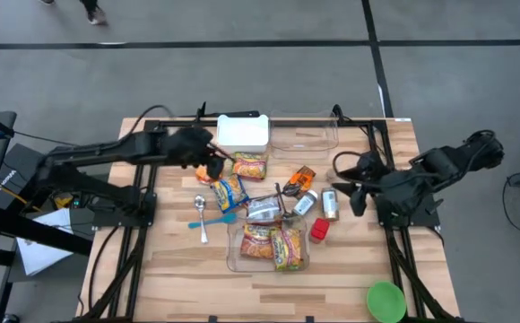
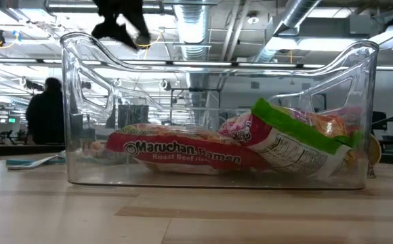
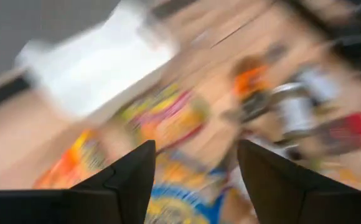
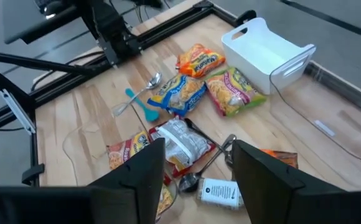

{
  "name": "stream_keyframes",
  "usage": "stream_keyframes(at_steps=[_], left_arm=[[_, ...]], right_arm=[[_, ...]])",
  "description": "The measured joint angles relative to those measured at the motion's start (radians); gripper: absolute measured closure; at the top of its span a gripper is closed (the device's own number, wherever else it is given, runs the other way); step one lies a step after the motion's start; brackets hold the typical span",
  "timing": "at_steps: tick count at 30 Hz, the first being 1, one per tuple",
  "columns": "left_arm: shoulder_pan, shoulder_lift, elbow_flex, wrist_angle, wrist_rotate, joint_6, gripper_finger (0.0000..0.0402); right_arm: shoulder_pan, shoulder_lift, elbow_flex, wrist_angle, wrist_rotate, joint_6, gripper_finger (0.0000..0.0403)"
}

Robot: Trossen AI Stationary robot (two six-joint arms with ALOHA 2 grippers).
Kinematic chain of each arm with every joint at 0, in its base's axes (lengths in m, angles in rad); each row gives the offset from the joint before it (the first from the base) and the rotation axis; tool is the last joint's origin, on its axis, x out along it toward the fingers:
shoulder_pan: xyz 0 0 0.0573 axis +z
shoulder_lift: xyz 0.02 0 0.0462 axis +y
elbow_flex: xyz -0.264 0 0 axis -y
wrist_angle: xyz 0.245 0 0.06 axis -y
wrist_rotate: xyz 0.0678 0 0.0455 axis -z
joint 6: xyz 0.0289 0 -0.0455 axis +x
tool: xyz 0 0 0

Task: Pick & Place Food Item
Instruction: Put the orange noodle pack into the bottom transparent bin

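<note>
- The left gripper (image 1: 208, 161) hung spread and empty over the ramen packets (image 1: 250, 165) beside the white bin (image 1: 243, 132).
- The right gripper (image 1: 348, 179) hovered parted, holding nothing, near the cans (image 1: 329, 204).
- Two ramen packs (image 2: 183, 150) lay in the clear bin (image 2: 81, 102).

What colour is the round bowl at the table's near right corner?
Green: the bowl shows best in the high view.
</note>
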Motion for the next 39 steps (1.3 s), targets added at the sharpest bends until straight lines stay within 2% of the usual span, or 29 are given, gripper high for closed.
stream_keyframes(at_steps=[3,6,18,26,32,39], left_arm=[[0.045,0.081,0.025,-0.132,0.001,-0.106,0.0200],[0.077,0.139,0.025,-0.185,0.000,-0.173,0.0211],[0.123,0.323,0.026,-0.203,0.001,-0.243,0.0202],[0.126,0.425,0.026,-0.203,0.001,-0.259,0.0215],[0.126,0.448,0.007,-0.185,-0.002,-0.259,0.0225],[0.150,0.379,-0.140,-0.087,0.019,-0.287,0.0234]], right_arm=[[0.000,-0.023,0.000,-0.013,0.002,-0.005,0.0228],[0.000,-0.035,0.000,-0.013,0.004,-0.011,0.0230],[0.000,-0.039,0.000,-0.021,0.000,-0.037,0.0231],[0.001,-0.038,0.000,-0.025,-0.002,-0.036,0.0231],[0.001,-0.038,0.000,-0.025,-0.004,-0.034,0.0231],[0.001,-0.038,0.000,-0.030,-0.004,-0.034,0.0231]])
